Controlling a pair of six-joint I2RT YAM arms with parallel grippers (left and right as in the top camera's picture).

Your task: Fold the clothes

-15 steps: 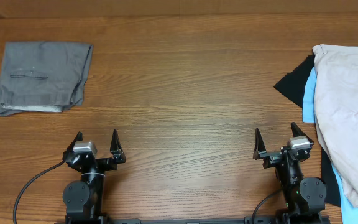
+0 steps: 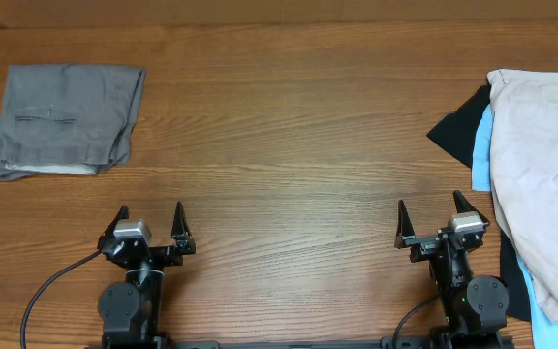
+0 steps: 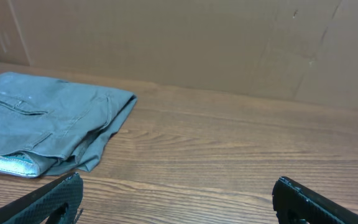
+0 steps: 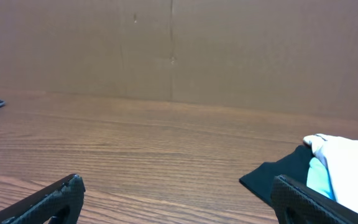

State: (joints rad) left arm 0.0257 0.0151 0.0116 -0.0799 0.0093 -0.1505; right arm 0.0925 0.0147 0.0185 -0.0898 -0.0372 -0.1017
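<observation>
**Item 1: beige trousers** (image 2: 541, 165). They lie at the table's (image 2: 279, 145) right edge, spread loosely and not folded. The long axis runs from the table's far side to its near side, along that edge. The far end sits square and broad; the near end narrows toward the table's near right corner. Which end is the waistband cannot be told. The right side is cut off by the overhead picture's border. In the right wrist view only a pale rounded corner (image 4: 353, 168) shows, at the picture's edge. Any label is too small to make out.

**Item 2: light blue garment** (image 2: 480, 155). It lies under item 1, showing as a strip along its left side. Most of it is covered.

**Item 3: black garment** (image 2: 458, 131). It is the lowest layer, with a corner poking out toward the table's middle. Another strip shows beside the right gripper; the rest is hidden.

**Item 4: grey trousers** (image 2: 66, 121). They are folded into a rectangle at the table's far left corner, with a slit pocket facing up. A pale strip shows along the near fold.

**Item 5: left gripper** (image 2: 150, 213). It is at the table's near edge, left side. Its fingers stand wide apart and hold nothing. A cable (image 2: 46, 291) trails from its base.

**Item 6: right gripper** (image 2: 429, 206). It is at the table's near edge, just left of item 1. Its fingers stand wide apart and hold nothing.

**Item 7: cardboard wall** (image 3: 197, 43). It stands behind the table's far edge, plain and creased.
</observation>
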